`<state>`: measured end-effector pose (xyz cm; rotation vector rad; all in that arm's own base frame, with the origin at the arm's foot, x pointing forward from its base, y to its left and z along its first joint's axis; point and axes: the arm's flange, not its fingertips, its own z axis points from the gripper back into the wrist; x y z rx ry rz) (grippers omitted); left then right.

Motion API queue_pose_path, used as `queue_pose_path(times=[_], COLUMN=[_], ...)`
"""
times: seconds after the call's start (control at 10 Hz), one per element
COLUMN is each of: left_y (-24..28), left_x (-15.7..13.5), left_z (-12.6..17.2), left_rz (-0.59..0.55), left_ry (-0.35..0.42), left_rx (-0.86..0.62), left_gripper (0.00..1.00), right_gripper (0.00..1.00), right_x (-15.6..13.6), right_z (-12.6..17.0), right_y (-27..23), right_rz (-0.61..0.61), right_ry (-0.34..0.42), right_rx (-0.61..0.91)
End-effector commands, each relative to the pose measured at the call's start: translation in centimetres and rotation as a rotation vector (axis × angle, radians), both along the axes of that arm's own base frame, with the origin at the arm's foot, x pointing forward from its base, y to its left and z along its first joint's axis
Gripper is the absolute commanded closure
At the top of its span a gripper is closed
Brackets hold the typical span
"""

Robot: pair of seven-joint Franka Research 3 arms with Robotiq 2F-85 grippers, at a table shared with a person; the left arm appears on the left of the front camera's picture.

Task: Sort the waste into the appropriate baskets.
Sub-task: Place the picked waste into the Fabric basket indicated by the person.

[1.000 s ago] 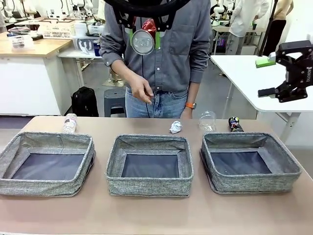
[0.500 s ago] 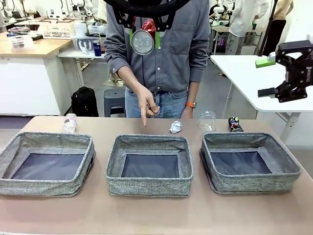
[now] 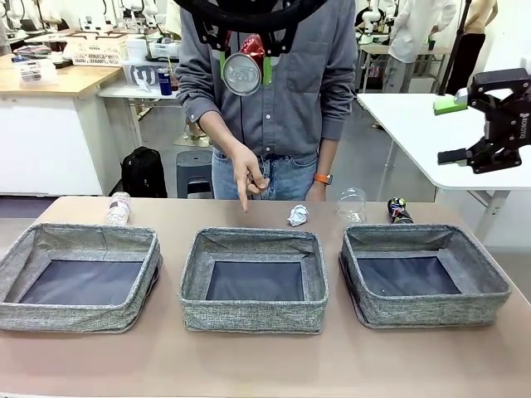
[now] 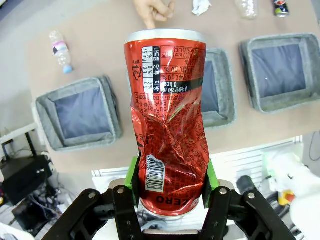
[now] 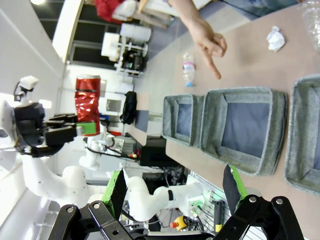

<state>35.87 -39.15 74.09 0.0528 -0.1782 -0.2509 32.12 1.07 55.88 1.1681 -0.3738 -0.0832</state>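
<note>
Between the green pads of the left claw [image 4: 171, 176] sits the red soda can [image 4: 167, 120]. It is gripped near its base from both sides, so the jaws stand part-way closed on it. The can is badly dented in its lower half. "ZERO" reads upside down between the pads, with a white barcode patch beside it. Higher up there is a nutrition table with "0 kcal" and a triangular recycling mark; the finer print is too small to read.

Far beyond the can's top rim, a person's hand [image 4: 154, 11] points a finger down at the table, just behind the middle basket [image 4: 222, 95], most of which the can hides. To either side of the claw lie the left basket [image 4: 50, 117] and the right basket [image 4: 248, 70]. Past the left one lies a clear plastic bottle [image 4: 60, 49] with a pink label and blue cap. Near the pointing hand are a crumpled paper ball [image 4: 201, 6], a clear cup [image 4: 247, 7] and a dark can [image 4: 280, 7].

The right claw [image 3: 452, 130] hangs high beyond the right basket, jaws spread wide with nothing between them. White lettering on its side reads "ROBOTIQ".
</note>
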Motion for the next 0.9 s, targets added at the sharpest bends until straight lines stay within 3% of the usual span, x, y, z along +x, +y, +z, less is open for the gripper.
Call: queue_pose_path(times=[0.0, 0.5, 0.8], left_y=[1.3, 3.4, 1.1], left_x=[0.4, 0.8, -0.6], left_z=[-5.1, -21.3, -27.2], left_rz=[0.021, 0.006, -0.002], left_ry=[-0.012, 0.067, 0.223], left_rx=[0.024, -0.098, -0.081], left_gripper=[0.44, 0.44, 0.44], right_gripper=[0.0, 0.0, 0.0], right_x=[0.4, 0.4, 0.4], right_z=[0.0, 0.0, 0.0], right_y=[0.1, 0.1, 0.1], right_rz=[0.006, 0.006, 0.006], right_ry=[-0.035, -0.035, -0.035], right_rx=[0.02, 0.02, 0.02])
